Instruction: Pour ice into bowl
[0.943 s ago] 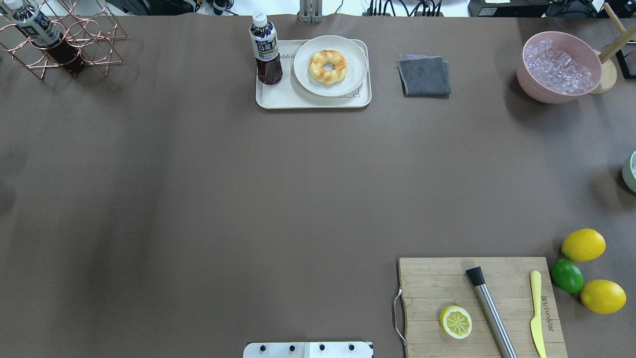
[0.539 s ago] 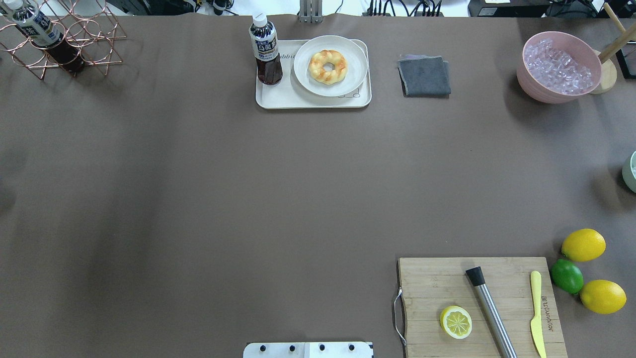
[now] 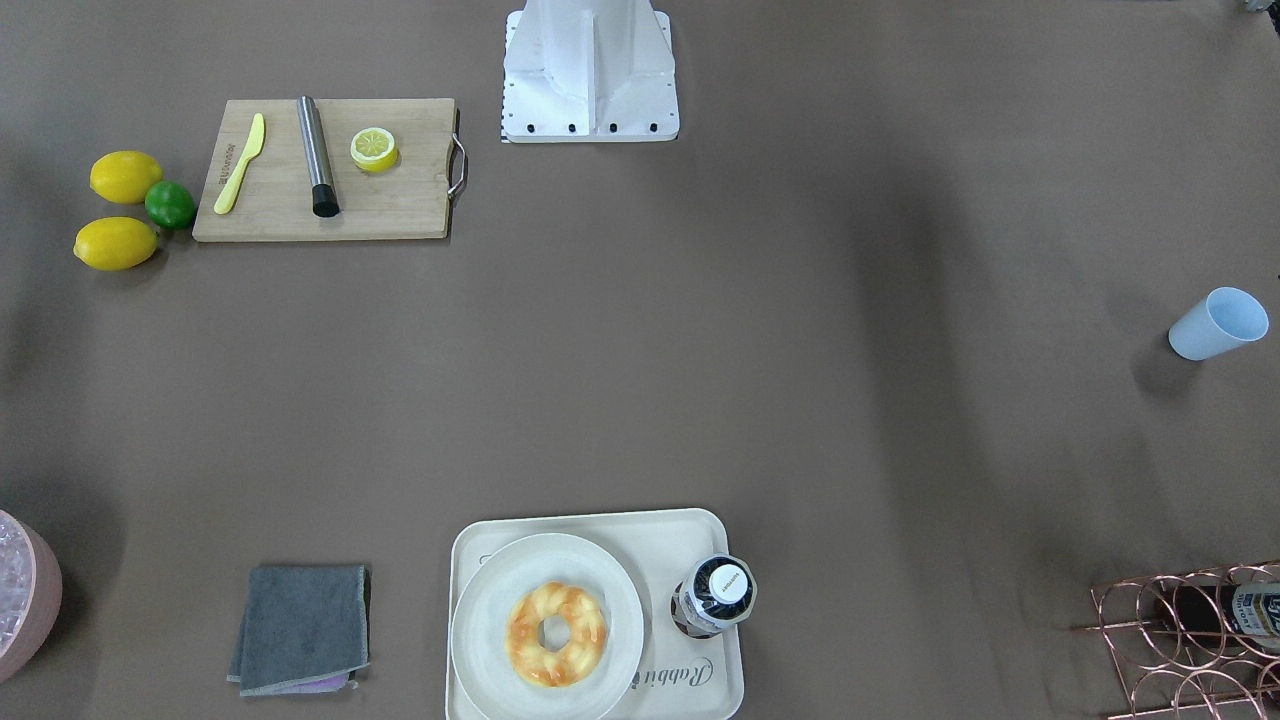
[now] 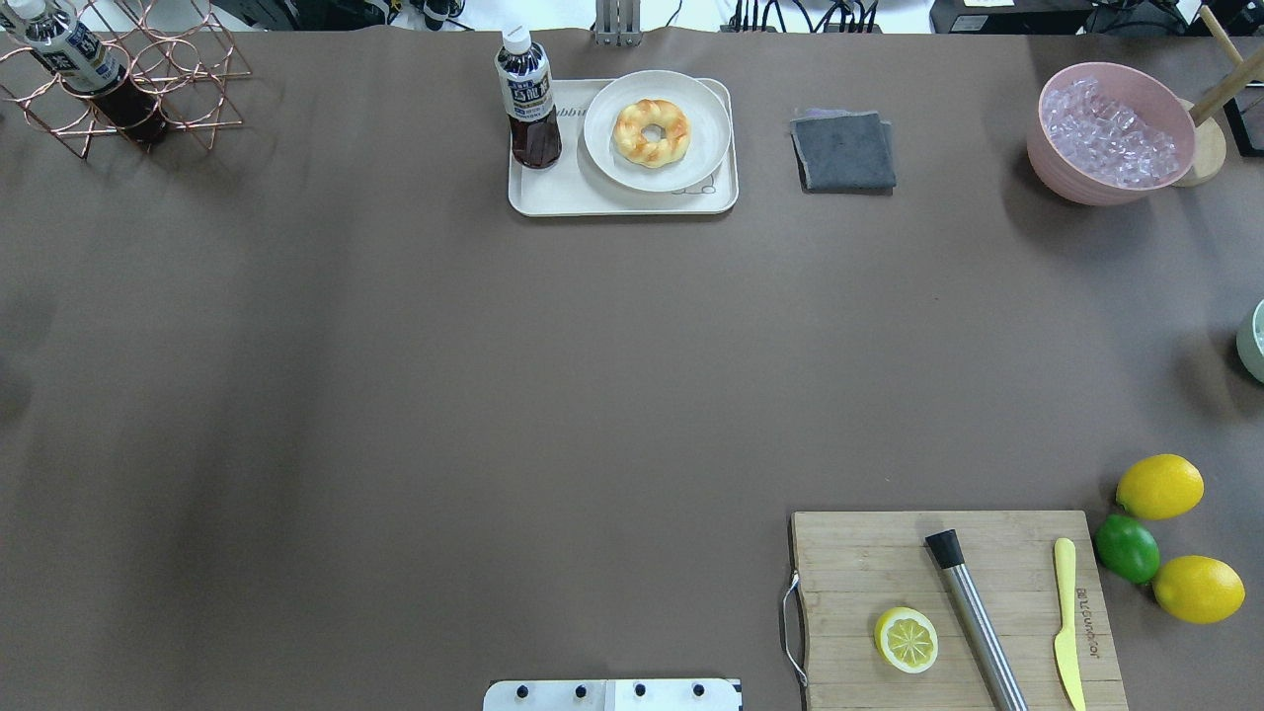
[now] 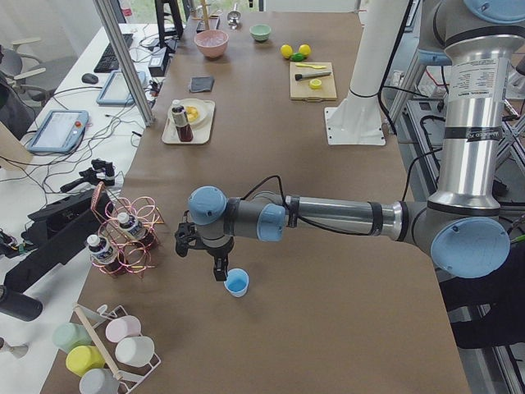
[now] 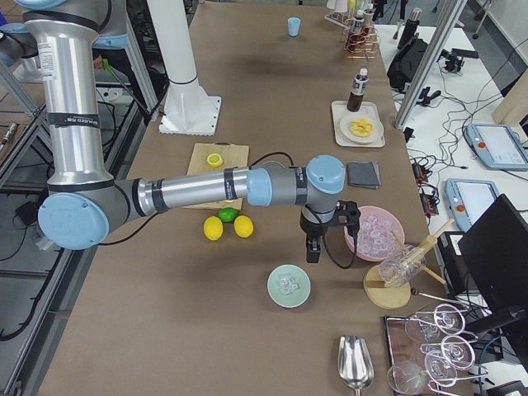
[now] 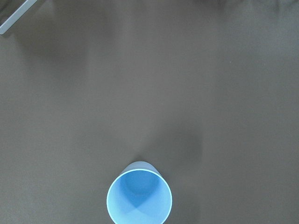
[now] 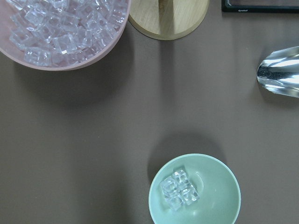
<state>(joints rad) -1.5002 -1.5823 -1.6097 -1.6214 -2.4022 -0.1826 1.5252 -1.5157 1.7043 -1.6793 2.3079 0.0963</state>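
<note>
The mint-green bowl point(image 8: 219, 186) stands on the brown table and holds a few clear ice cubes point(image 8: 180, 189). It also shows in the exterior right view point(image 6: 302, 297) and at the overhead view's right edge point(image 4: 1254, 341). My right gripper point(image 6: 313, 254) hangs above the table between the bowl and the pink tub point(image 6: 363, 250); I cannot tell whether it is open or shut. My left gripper point(image 5: 218, 273) hangs just above an empty light blue cup point(image 5: 236, 282), which also shows in the left wrist view point(image 7: 139, 198); I cannot tell its state either.
The pink tub point(image 8: 84, 64) is full of ice. A wooden stand base point(image 8: 168, 18) and a metal scoop point(image 8: 280, 72) lie near the bowl. Lemons and a lime point(image 4: 1126, 548), a cutting board point(image 4: 859, 563), a tray point(image 4: 538, 193) and a grey cloth point(image 4: 844, 150) are on the table.
</note>
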